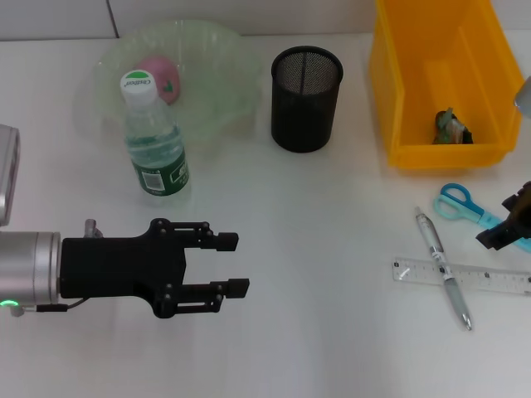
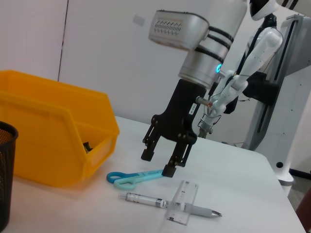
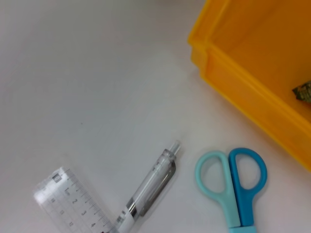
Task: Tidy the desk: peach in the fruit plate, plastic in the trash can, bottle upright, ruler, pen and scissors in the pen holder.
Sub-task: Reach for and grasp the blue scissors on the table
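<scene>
Peach, bottle and plastic scrap look sorted; stationery step now. Right end effector, fingers spread, hangs just over blue-handled scissors on the worktop; next it needs to drop & pinch. Clear pen crosses flat see-thru ruler. Black mesh pen holder well apart. Left end effector spread, idle
</scene>
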Available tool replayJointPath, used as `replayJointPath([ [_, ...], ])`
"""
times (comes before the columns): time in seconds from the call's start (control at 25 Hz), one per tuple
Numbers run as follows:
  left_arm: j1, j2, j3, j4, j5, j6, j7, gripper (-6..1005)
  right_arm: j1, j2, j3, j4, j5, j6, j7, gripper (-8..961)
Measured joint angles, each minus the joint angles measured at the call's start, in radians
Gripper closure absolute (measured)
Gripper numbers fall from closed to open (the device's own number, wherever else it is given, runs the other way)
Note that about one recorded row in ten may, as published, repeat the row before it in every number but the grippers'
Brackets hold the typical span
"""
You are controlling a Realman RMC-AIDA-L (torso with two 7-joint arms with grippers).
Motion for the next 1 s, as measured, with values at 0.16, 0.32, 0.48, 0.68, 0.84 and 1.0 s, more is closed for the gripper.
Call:
replayJointPath([
  [0.16, -0.001, -0.004, 0.001, 0.000, 0.000, -0.001, 0.000, 363, 0.007, 0.000, 0.000, 0.028, 0.000, 0.036, -0.005, 252],
  [0.32, -0.001, -0.005, 0.002, 0.000, 0.001, -0.004, -0.001, 363, 0.009, -0.001, 0.000, 0.032, -0.001, 0.056, -0.007, 295],
  [0.48, 0.002, -0.007, 0.001, 0.000, 0.001, -0.008, 0.000, 363, 0.015, -0.001, 0.000, 0.049, -0.001, 0.072, -0.017, 362],
  [0.68, 0.001, -0.009, 0.001, 0.000, 0.001, -0.015, 0.001, 363, 0.033, -0.002, 0.000, 0.085, -0.009, 0.083, -0.028, 534],
  [0.84, -0.001, -0.010, 0.000, 0.000, 0.001, -0.019, 0.000, 363, 0.046, -0.002, 0.000, 0.113, -0.021, 0.099, -0.032, 582],
  [1.0, -0.001, -0.010, -0.001, 0.000, 0.001, -0.022, -0.001, 363, 0.048, -0.002, 0.000, 0.123, -0.025, 0.110, -0.037, 610],
])
